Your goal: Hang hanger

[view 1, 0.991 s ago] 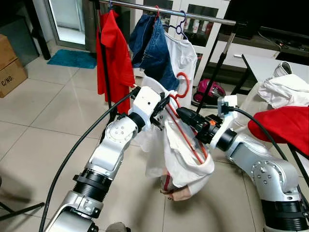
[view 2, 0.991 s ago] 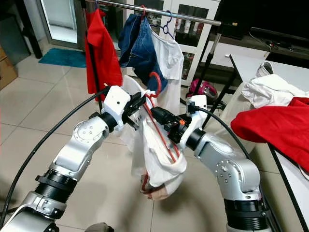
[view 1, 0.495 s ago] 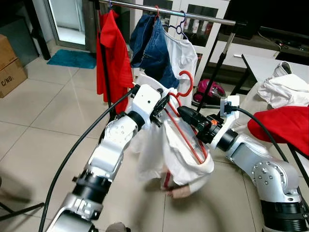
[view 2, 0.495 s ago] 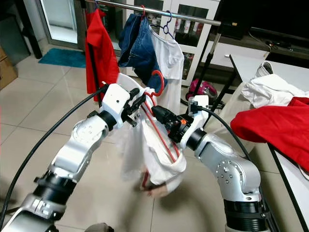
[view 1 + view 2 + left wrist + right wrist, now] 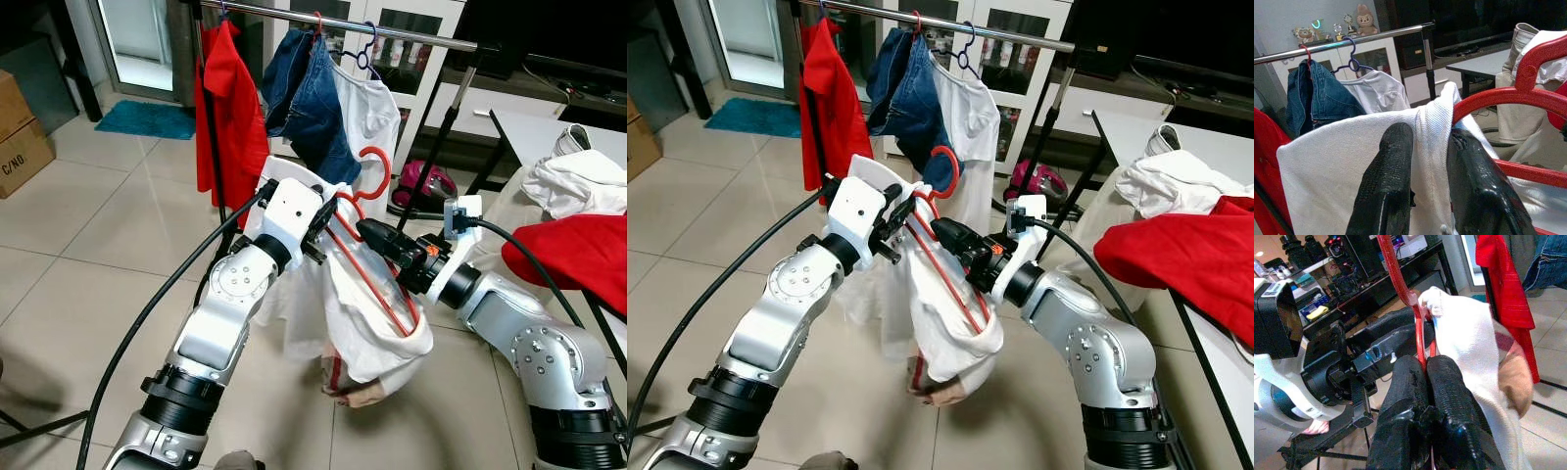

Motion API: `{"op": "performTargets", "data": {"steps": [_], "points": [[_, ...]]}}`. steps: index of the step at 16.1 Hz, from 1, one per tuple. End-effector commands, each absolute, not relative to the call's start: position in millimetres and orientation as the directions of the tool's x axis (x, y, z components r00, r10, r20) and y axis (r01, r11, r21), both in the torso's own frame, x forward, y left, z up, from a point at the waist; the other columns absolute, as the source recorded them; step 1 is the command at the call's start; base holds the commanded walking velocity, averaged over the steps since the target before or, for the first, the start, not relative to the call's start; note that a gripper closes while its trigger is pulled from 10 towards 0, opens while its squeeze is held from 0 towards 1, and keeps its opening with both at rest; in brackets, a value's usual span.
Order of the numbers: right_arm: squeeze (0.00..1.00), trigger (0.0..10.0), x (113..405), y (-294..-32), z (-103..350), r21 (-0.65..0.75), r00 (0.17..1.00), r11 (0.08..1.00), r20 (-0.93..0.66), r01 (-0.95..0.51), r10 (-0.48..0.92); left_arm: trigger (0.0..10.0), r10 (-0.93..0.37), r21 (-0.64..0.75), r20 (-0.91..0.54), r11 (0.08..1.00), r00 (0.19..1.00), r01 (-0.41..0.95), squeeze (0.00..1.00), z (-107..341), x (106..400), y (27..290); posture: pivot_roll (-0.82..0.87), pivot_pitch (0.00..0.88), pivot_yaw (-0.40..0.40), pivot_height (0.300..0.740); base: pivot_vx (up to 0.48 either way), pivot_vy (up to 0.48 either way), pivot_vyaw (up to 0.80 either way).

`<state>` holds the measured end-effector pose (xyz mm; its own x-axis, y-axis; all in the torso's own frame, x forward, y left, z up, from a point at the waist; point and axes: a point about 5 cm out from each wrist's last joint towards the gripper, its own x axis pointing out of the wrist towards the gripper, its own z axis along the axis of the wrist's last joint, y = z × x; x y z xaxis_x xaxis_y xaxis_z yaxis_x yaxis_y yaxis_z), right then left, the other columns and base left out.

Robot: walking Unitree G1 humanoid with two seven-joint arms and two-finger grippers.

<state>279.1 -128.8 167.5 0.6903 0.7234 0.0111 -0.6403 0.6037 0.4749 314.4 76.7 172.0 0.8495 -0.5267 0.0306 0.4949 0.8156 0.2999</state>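
At mid-frame, below the rail (image 5: 392, 29), the red hanger (image 5: 377, 284) looked light and stiff under a limp white shirt (image 5: 367, 333), best held by its frame, where the right gripper (image 5: 370, 233) pinched it while the left gripper (image 5: 328, 217) clamped cloth.

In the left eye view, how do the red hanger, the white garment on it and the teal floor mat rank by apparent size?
1. white garment
2. red hanger
3. teal floor mat

The mat lies farther from the camera, so its true size is unsure.
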Motion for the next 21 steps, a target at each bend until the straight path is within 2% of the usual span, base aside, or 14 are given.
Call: {"op": "performTargets", "data": {"steps": [1, 2, 3, 4, 5, 7, 8, 16, 17, 19, 21], "points": [[0.0, 10.0, 275.9, -130.0, 171.0, 0.47, 0.673, 0.585, 0.024, -0.66, 0.74, 10.0, -0.499, 0.307, 0.054, 0.833, 0.865, 0.461, 0.0, 178.2, 315.1, 79.9, 0.08, 0.0, -0.091, 0.74, 0.0, 0.0, 0.0], [0.0, 10.0, 276.4, -129.8, 171.3, 0.47, 0.672, 0.585, 0.024, -0.661, 0.74, 0.0, -0.509, 0.325, 0.046, 0.821, 0.86, 0.469, 0.0, 176.9, 314.8, 78.4, 0.08, 0.0, -0.09, 0.74, 0.0, 0.0, 0.0], [0.0, 10.0, 276.5, -129.7, 171.5, 0.469, 0.672, 0.585, 0.025, -0.662, 0.74, 0.0, -0.51, 0.343, 0.043, 0.815, 0.859, 0.467, 0.0, 176.6, 315.0, 78.0, 0.08, 0.0, -0.09, 0.74, 0.0, 0.0, 0.0], [0.0, 10.0, 276.9, -129.4, 171.8, 0.469, 0.671, 0.584, 0.026, -0.663, 0.741, 1.1, -0.498, 0.388, 0.043, 0.807, 0.866, 0.445, 0.0, 176.8, 316.2, 78.8, 0.08, 0.0, -0.089, 0.74, 0.0, 0.0, 0.0], [0.0, 10.0, 277.0, -129.5, 171.9, 0.468, 0.672, 0.585, 0.026, -0.663, 0.741, 10.0, -0.485, 0.423, 0.042, 0.801, 0.873, 0.424, 0.0, 176.9, 317.2, 79.8, 0.08, 0.0, -0.089, 0.74, 0.0, 0.0, 0.0], [0.0, 10.0, 276.6, -129.5, 171.9, 0.468, 0.672, 0.585, 0.027, -0.663, 0.74, 10.0, -0.444, 0.433, 0.046, 0.816, 0.895, 0.382, 0.0, 174.5, 318.6, 84.7, 0.07, 0.0, -0.087, 0.74, 0.0, 0.0, 0.0], [0.0, 10.0, 276.4, -129.5, 171.7, 0.467, 0.671, 0.585, 0.026, -0.663, 0.741, 10.0, -0.44, 0.405, 0.047, 0.829, 0.897, 0.386, 1.0, 173.2, 317.2, 85.8, 0.08, 0.0, -0.087, 0.74, 0.0, 0.0, 0.0], [0.0, 10.0, 273.9, -128.8, 170.6, 0.465, 0.663, 0.58, 0.02, -0.669, 0.748, 10.0, -0.435, 0.35, 0.064, 0.853, 0.898, 0.388, 1.0, 170.0, 306.6, 75.5, 0.07, 0.0, -0.092, 0.74, 0.0, 0.0, 0.0], [0.0, 10.0, 273.8, -129.4, 170.3, 0.464, 0.664, 0.583, 0.016, -0.667, 0.747, 10.0, -0.433, 0.348, 0.063, 0.854, 0.899, 0.387, 0.04, 169.3, 305.0, 74.4, 0.07, 0.0, -0.093, 0.74, 0.0, 0.0, 0.0], [0.0, 10.0, 273.6, -129.9, 169.9, 0.463, 0.666, 0.586, 0.013, -0.665, 0.746, 10.0, -0.438, 0.34, 0.066, 0.855, 0.897, 0.392, 0.0, 168.8, 302.2, 73.0, 0.07, 0.0, -0.092, 0.74, 0.0, 0.0, 0.0], [0.0, 10.0, 273.1, -130.8, 168.2, 0.45, 0.666, 0.596, -0.004, -0.665, 0.746, 10.0, -0.573, 0.25, 0.087, 0.805, 0.815, 0.539, 0.0, 167.3, 287.9, 63.9, 0.07, 0.0, -0.089, 0.74, 0.0, 0.0, 0.0]]}}
